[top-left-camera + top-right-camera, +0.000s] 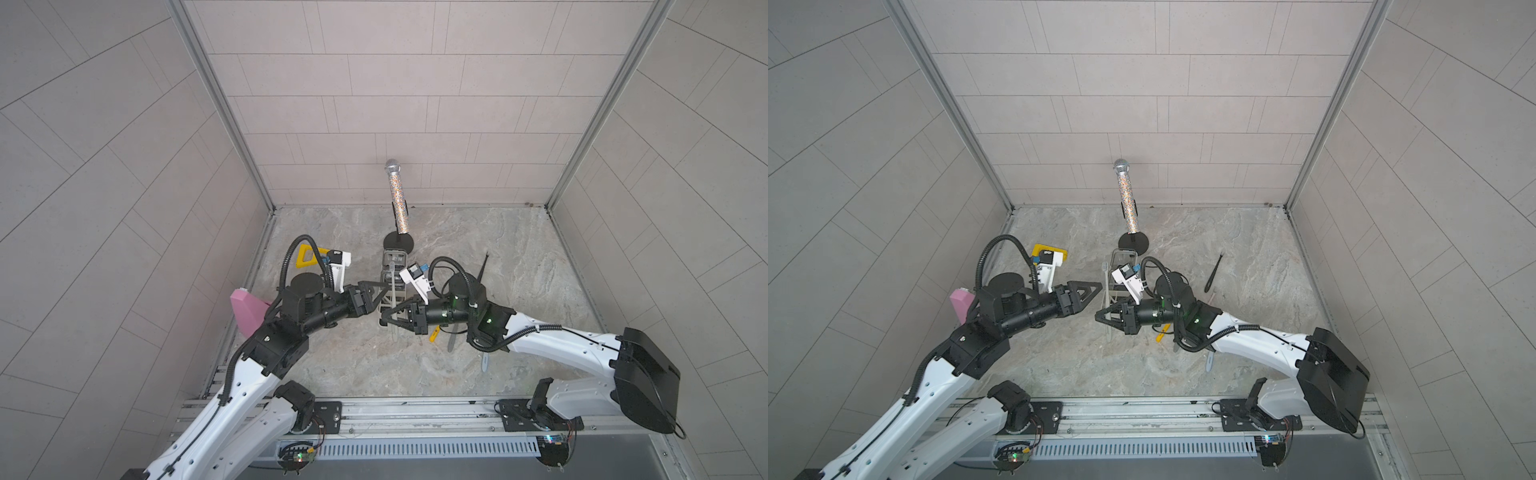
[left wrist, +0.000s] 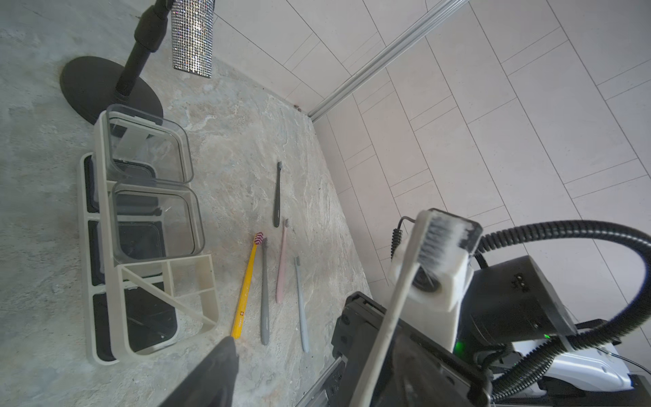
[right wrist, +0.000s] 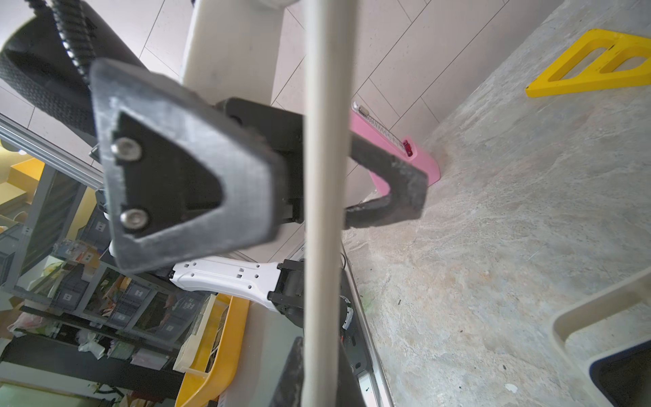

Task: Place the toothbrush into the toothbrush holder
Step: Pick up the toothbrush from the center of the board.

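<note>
1. Our arms (image 1: 253, 395) have white shells and black joints.
2. Black ribbed cables (image 1: 284, 266) loop over both wrists.
3. White camera blocks (image 1: 341, 259) top them.
4. Our left pincer (image 1: 1094, 291) and right pincer (image 1: 1100, 318) are black triangular frames.
5. Two silver screws (image 3: 126, 149) mark the left one.
6. A green light (image 1: 489, 320) glows by the right wrist.

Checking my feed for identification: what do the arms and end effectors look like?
The left arm and right arm match: white links, black joints, ribbed black cables, white wrist camera blocks. The left end effector and right end effector have black triangular open-frame fingers.
</note>
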### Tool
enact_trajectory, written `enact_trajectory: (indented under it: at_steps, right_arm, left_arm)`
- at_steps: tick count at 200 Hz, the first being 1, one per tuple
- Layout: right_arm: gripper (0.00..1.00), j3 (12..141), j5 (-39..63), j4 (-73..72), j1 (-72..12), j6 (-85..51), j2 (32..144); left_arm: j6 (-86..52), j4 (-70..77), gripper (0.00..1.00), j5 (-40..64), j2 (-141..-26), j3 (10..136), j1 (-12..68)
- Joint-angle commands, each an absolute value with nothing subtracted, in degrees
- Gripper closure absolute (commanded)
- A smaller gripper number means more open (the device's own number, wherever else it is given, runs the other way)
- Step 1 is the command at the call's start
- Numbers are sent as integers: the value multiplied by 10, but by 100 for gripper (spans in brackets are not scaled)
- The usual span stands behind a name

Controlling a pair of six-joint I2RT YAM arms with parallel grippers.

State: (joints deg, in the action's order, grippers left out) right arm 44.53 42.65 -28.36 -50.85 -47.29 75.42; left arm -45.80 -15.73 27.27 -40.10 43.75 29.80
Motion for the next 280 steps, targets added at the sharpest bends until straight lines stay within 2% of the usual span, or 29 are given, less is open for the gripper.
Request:
enact_trajectory:
  at_steps: [1, 36, 78, 132, 149, 212, 241, 280]
  right_arm:
    - [98, 437, 433, -291, -507, -483, 739]
    - [98, 442, 450, -315, -507, -501, 764]
    - [98, 446, 465, -331, -508, -514, 788]
    - [97, 460, 473, -339, -508, -520, 802]
    - [97, 463, 474, -340, -508, -520, 802]
    - [97, 470, 479, -335, -507, -519, 800]
    - [97, 475, 490, -354, -508, -532, 813]
    - [97, 477, 500, -347, -511, -533, 818]
  left_arm:
    - [-434, -183, 21, 268, -393, 455, 300]
    - [-479, -88, 19, 312, -407, 429, 300]
    - [-524, -8, 23, 346, -425, 414, 300]
    - [-515, -4, 45, 367, -441, 405, 300]
    - [-513, -1, 48, 373, -441, 399, 301]
    - [-446, -82, 49, 357, -441, 418, 301]
    - [-454, -52, 61, 369, -466, 409, 301]
    - [-461, -19, 72, 374, -482, 406, 301]
